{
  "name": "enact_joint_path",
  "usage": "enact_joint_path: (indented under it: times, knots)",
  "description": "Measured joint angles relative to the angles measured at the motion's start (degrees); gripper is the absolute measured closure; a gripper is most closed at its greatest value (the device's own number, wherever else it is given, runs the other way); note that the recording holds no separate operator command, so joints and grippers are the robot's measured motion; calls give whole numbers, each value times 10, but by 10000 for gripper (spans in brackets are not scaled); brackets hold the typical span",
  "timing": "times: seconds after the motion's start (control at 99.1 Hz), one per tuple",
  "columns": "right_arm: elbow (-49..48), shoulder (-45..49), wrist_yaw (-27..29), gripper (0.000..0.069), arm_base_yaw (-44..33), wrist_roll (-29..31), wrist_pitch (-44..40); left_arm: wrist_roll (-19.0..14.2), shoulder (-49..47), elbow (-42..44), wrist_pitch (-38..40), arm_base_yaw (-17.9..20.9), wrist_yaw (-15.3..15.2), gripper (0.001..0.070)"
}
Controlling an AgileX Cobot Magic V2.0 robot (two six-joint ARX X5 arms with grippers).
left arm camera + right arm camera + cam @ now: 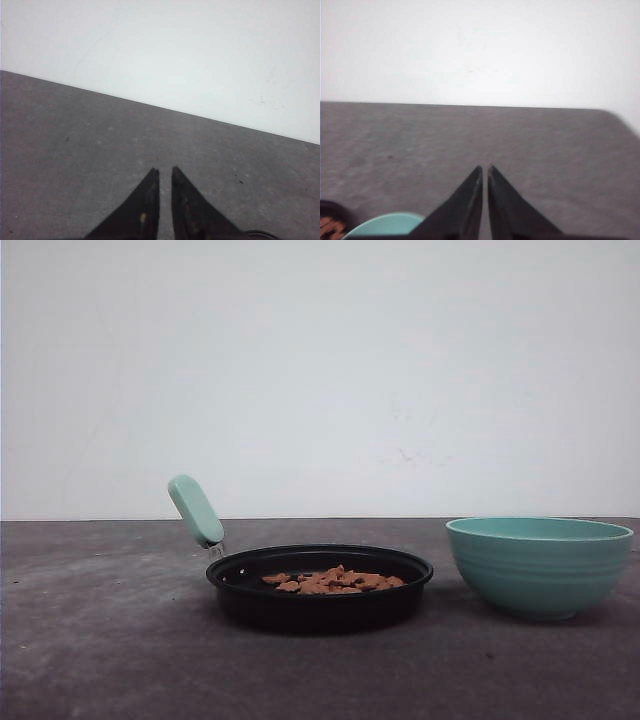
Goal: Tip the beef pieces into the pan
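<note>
**Scene status: 1 pan, 1 bowl, 1 heap of beef, 2 grippers**

You have 1 pan [320, 592] and 1 teal bowl [540, 565] standing on the grey table [100, 640] in the front view. The pan sits near the table's middle; the bowl stands at its 3 o'clock, close beside it but apart.

The beef pieces [333, 581] form 1 low heap inside the pan, lying on its floor slightly toward the bowl side. Individual pieces are too small and too many for you to count.

The pan's long axis runs through its mint-green handle [195, 510]. The handle leaves the rim at about 10 o'clock on a short metal stem and tilts upward, away from the bowl.

In the left wrist view, the left gripper [165, 171] hangs over bare table with its 2 fingers at a narrow gap, holding nothing.

In the right wrist view, the right gripper [485, 168] has its 2 fingertips nearly touching, also holding nothing. Beside its fingers you see a part of the teal bowl's rim [385, 222] and, at the frame corner, an edge of the pan with beef [331, 226].
</note>
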Motion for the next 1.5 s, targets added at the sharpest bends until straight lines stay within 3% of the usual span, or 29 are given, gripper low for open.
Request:
enact_joint_path:
  times: [0.141, 0.313, 0.414, 0.555, 0.787, 1.504]
  knots:
    - [-68, -63, -47, 674, -47, 23, 1, 0, 0, 0, 0, 0, 0, 692]
    - [-118, -62, -64, 674, -66, 37, 23, 0, 0, 0, -1, 0, 0, 692]
    - [-118, -61, -51, 674, -45, 49, -30, 0, 0, 0, -2, 0, 0, 692]
    - [-117, -61, 16, 674, -1, 55, -32, 0, 0, 0, -1, 0, 0, 692]
    - [-117, -61, -10, 674, -7, 37, -33, 0, 0, 0, -1, 0, 0, 692]
    - [-117, -61, -10, 674, -7, 19, -25, 0, 0, 0, -1, 0, 0, 692]
